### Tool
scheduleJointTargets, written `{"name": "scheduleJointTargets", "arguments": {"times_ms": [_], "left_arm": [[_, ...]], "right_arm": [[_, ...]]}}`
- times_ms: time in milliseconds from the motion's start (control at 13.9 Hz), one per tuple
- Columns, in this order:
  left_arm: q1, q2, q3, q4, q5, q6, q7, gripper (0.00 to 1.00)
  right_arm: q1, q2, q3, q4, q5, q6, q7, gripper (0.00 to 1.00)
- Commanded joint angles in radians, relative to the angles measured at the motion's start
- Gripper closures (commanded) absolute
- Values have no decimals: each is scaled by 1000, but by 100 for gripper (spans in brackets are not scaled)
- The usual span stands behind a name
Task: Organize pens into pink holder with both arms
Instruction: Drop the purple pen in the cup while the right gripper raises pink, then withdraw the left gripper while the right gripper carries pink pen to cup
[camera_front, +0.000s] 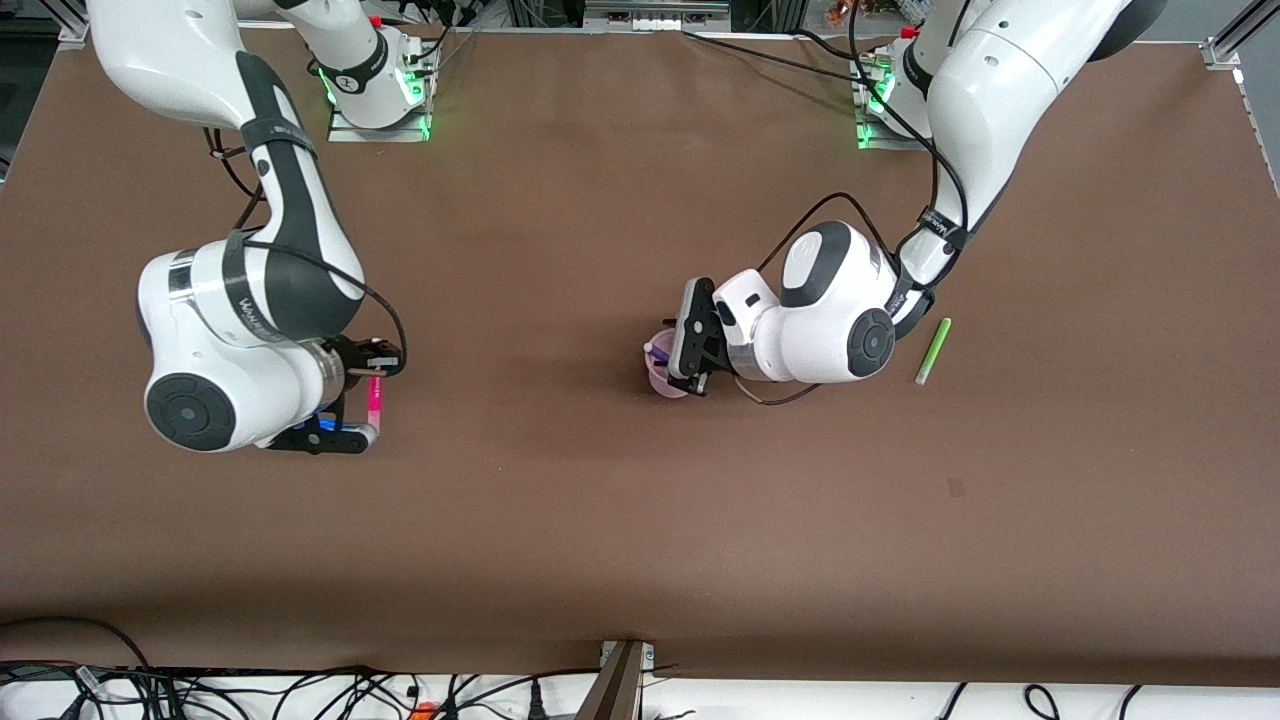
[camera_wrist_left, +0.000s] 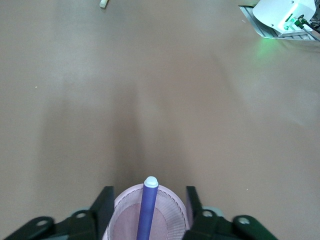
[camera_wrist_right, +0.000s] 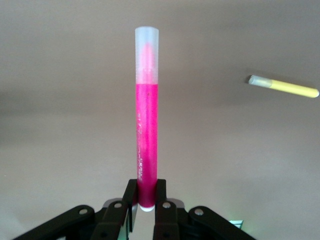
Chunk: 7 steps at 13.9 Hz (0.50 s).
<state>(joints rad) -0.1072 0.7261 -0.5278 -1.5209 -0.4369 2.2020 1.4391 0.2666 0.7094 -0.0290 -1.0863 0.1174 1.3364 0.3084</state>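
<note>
The pink holder (camera_front: 662, 380) stands mid-table with the dark purple pen (camera_front: 655, 350) upright in it. My left gripper (camera_front: 676, 372) is open over it. In the left wrist view its fingers (camera_wrist_left: 104, 207) flank the holder's rim (camera_wrist_left: 172, 207), and the purple pen (camera_wrist_left: 148, 210) rises between them. My right gripper (camera_front: 375, 372) is shut on the magenta-pink pen (camera_front: 376, 405), above the table toward the right arm's end. The right wrist view shows the jaws (camera_wrist_right: 146, 192) clamping that pen's (camera_wrist_right: 146, 135) end. The yellow pen (camera_wrist_right: 285, 86) lies on the table nearby. The light green pen (camera_front: 933, 351) lies beside the left arm.
The brown tabletop (camera_front: 600, 520) carries nothing else. The arm bases (camera_front: 380, 100) stand along the edge farthest from the front camera. Cables (camera_front: 300, 690) run along the nearest edge. The right arm's base (camera_wrist_left: 282, 17) shows in the left wrist view.
</note>
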Motion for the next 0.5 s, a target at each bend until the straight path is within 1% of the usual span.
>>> {"name": "scheduleJointTargets", "arguments": {"times_ms": [0,144,216,361,433], "left_arm": [[12,-31,-5,4,4,-51,-57,0],[21,-92,8,4,15,-128,-185,0],[27,-109,26,4,17,-175,-239,0],[40,-140,61,7,44,-255,-333,0],[56,-154,72,11,46,-319,-417,0]], "right_arm": [[11,-5,-2,23,22,-37,69,100],[19,-7,23,23,24,-39,130,100],[19,-8,41,23,44,-37,177,100],[19,-8,46,23,111,-37,253,100],[19,-8,46,23,154,-37,296,100]]}}
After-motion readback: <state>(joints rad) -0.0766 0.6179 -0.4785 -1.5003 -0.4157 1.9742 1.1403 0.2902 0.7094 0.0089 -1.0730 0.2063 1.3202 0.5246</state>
